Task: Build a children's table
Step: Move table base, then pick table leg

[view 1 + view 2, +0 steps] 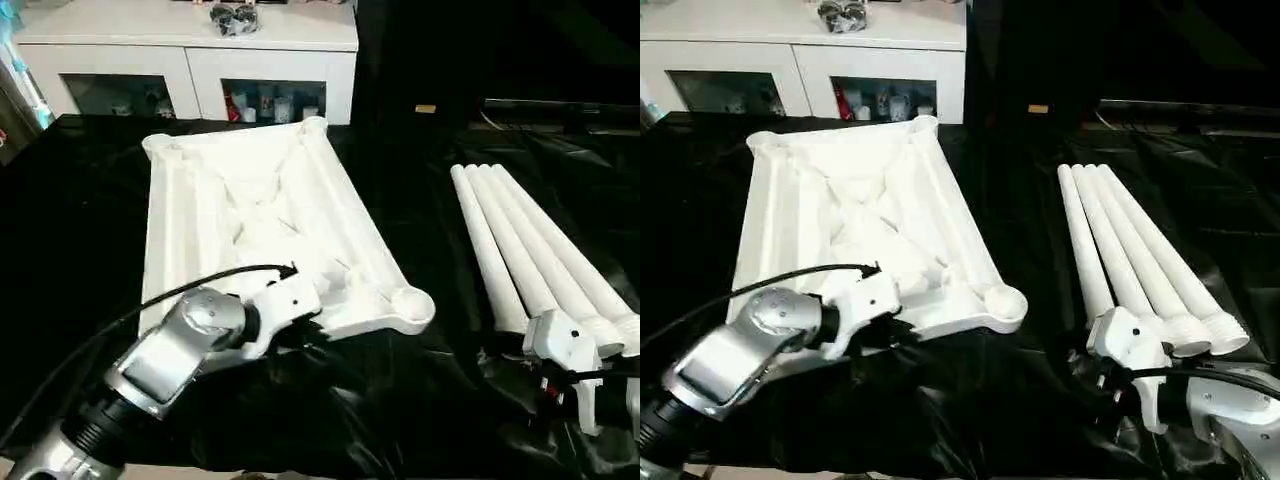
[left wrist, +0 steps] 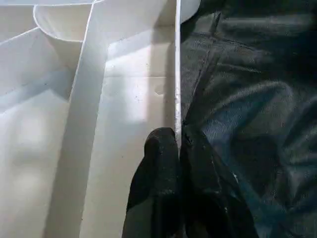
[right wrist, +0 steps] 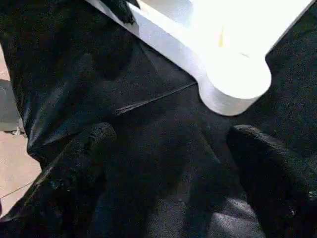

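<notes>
One white table top (image 1: 270, 215) lies upside down on the black-draped tabletop (image 1: 420, 200), its ribbed underside facing up and a round socket at each visible corner. Its long axis runs from the robot's near side away toward a white cabinet with glass doors (image 1: 190, 60) at the far edge, leaning slightly to the robot's left as it goes back. The left hand (image 2: 177, 163) is pinched shut on the thin rim of the near edge of the table top, one black finger inside the rim and one outside it, as the left wrist view shows. The near right corner socket (image 1: 408, 305) juts out toward the robot's right, with bare black cloth all around it. To the robot's right, well apart from the table top, four white tapered legs (image 1: 1130, 250) lie side by side and touching, their long axes roughly parallel to the top's, thick ends nearest the robot and slim ends pointing away. A wide lane of open cloth separates the top from the legs. The right hand (image 3: 171, 148) hovers over the cloth just in front of the legs' thick ends with its fingers spread wide, holding nothing.
</notes>
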